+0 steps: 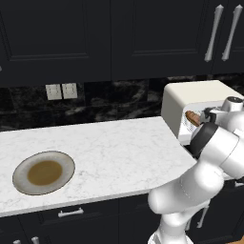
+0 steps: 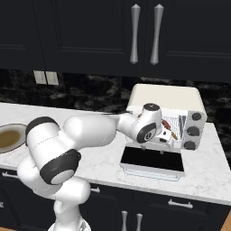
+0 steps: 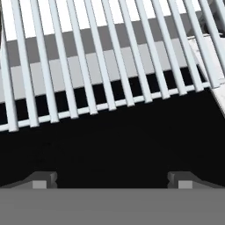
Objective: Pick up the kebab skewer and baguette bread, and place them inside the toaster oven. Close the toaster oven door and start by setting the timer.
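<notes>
Marble counter (image 1: 109,147) holds toaster oven (image 2: 167,97) — skewer (image 2: 168,128) on its rack (door (image 2: 152,161) down); fingers (image 3: 44,179) spread, empty.

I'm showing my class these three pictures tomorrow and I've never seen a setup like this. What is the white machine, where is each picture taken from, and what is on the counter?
This is a computer-rendered kitchen. The white machine is a robot arm ending in a two-finger gripper. Two pictures come from cameras behind the arm, left and right; the third looks out from its hand.

On the marble counter sit an empty plate and a cream toaster oven, its door folded down flat. The kebab skewer and a brown loaf, the baguette bread, lie on the wire rack inside.

The hand is at the oven mouth. Its fingertips stand apart with nothing between them, so it holds nothing.
</notes>
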{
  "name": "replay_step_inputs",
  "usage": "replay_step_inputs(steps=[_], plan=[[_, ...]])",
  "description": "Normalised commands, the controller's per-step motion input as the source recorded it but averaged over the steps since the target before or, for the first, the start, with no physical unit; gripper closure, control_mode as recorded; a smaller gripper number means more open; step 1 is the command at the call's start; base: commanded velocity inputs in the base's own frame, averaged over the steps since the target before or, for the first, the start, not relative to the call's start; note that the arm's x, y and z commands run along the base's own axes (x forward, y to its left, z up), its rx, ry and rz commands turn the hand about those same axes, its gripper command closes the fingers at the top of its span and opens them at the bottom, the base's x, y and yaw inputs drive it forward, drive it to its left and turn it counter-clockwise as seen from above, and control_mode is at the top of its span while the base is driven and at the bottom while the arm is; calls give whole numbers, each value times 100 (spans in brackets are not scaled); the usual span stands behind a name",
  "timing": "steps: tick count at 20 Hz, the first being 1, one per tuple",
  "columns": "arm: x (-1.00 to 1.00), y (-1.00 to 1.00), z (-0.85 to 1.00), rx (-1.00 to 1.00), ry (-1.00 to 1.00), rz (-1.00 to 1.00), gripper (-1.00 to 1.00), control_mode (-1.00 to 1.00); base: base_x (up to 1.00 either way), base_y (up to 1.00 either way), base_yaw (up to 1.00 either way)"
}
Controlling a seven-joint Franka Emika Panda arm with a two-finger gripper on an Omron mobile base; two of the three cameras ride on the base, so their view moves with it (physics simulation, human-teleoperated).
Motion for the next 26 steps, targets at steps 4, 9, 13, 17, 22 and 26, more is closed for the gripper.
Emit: replay_step_inputs(steps=[4,9,13,17,22,26], plan=[[13,0,-9,2,-1,-8,-100,-100,0,0,0],[30,0,-7,4,-7,-14,-100,-100,0,0,0],[41,0,-11,3,-4,-12,-100,-100,0,0,0],[24,-2,-2,4,-1,-7,-100,-100,0,0,0],[20,-2,0,4,0,-6,-100,-100,0,0,0],[25,-8,0,3,0,-5,-100,-100,0,0,0]])
